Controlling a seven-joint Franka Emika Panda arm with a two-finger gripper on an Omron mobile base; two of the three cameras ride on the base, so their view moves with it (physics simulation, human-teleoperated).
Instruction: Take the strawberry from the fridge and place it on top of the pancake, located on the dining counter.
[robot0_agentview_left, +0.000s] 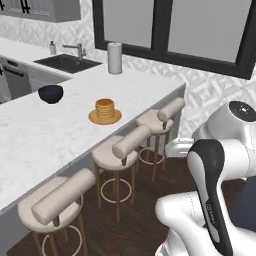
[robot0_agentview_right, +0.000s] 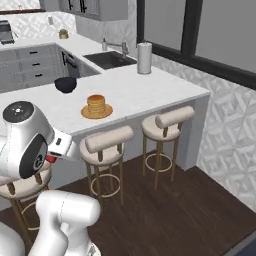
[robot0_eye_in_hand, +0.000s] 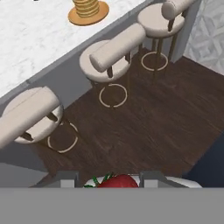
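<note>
Left base view, counter: the long white marble-look dining counter (robot0_agentview_left: 45, 135) with grey veining runs from lower left toward the upper right.
Left base view, pancake: the short stack of round golden-brown pancakes (robot0_agentview_left: 105, 106) sits on a round tan-orange plate (robot0_agentview_left: 105, 117) near the counter's stool-side edge.
Left base view, others: a dark blue bowl (robot0_agentview_left: 51, 93) stands left of the plate and apart from it; a white paper towel roll (robot0_agentview_left: 115, 58) stands upright at the far end, beside a dark sink (robot0_agentview_left: 66, 62).
Left base view, stools: three round beige stools (robot0_agentview_left: 116, 151) line the counter's near side over a dark wood floor (robot0_agentview_left: 140, 200).

Right base view, pancake: the stack sits on its plate on the counter, above the middle stool.
Right base view, gripper: the white arm's hand (robot0_agentview_right: 61, 145) hangs at about counter height, in front of the stools, with a bit of red at its lower edge.

Hand view, gripper: the two-finger gripper (robot0_eye_in_hand: 113, 180) is clamped on the tiny red strawberry (robot0_eye_in_hand: 117, 181), green leaves showing at the berry's left.
Hand view, strawberry place: held between the grey finger tips, above the dark floor, well apart from the pancake stack at the top edge.
</note>
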